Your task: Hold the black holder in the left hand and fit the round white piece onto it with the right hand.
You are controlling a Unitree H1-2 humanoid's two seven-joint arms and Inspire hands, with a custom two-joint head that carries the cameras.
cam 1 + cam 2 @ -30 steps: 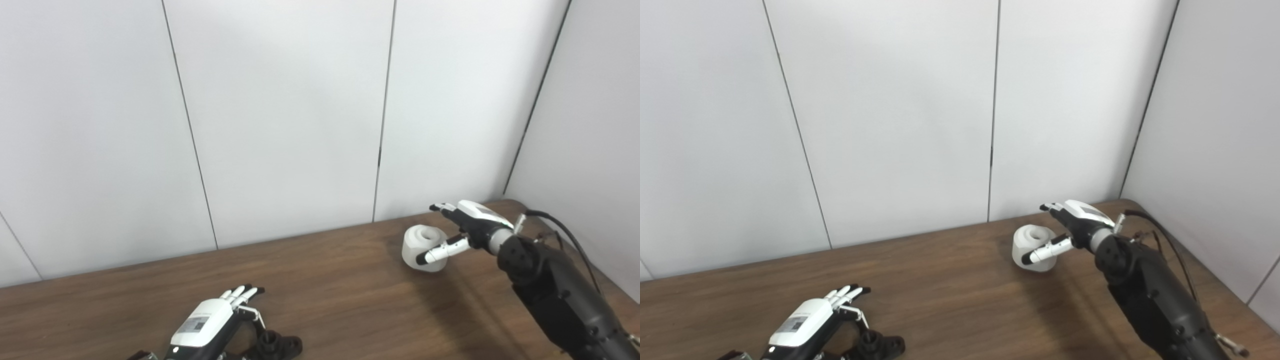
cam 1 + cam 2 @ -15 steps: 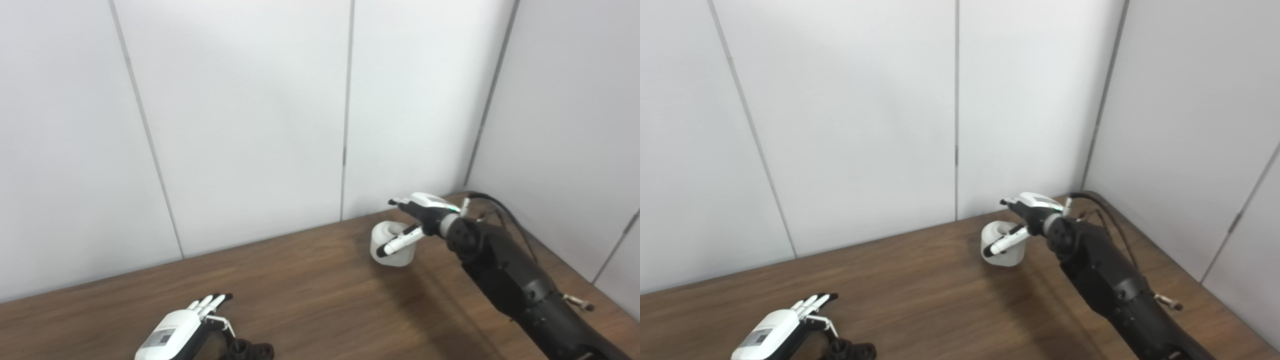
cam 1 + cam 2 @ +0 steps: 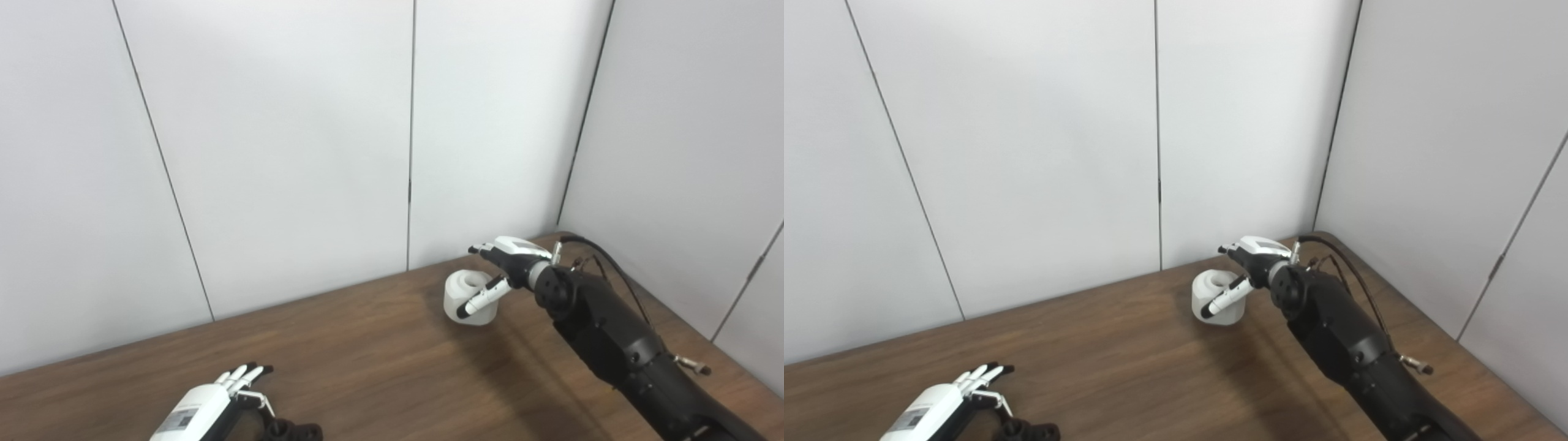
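Observation:
The round white piece [image 3: 460, 293] stands on the brown table [image 3: 367, 355] near the far right corner, its hollow top facing up. My right hand [image 3: 506, 267] reaches around it: the thumb lies across its front and the fingers [image 3: 484, 250] stretch behind its far rim, still spread. The black holder [image 3: 295, 431] lies at the bottom edge, partly cut off. My left hand [image 3: 207, 407] hovers just left of the holder with straight fingers, holding nothing. In the right eye view the same piece [image 3: 1213, 294] and holder [image 3: 1026, 431] show.
White wall panels [image 3: 306, 153] close off the back of the table, and another wall [image 3: 692, 171] runs along its right side. A black cable [image 3: 603, 260] loops off the right wrist near the corner.
The camera has swung right, so the whole picture slid left. Relative to the white piece, the right hand has moved a little left. The left hand stays beside the holder.

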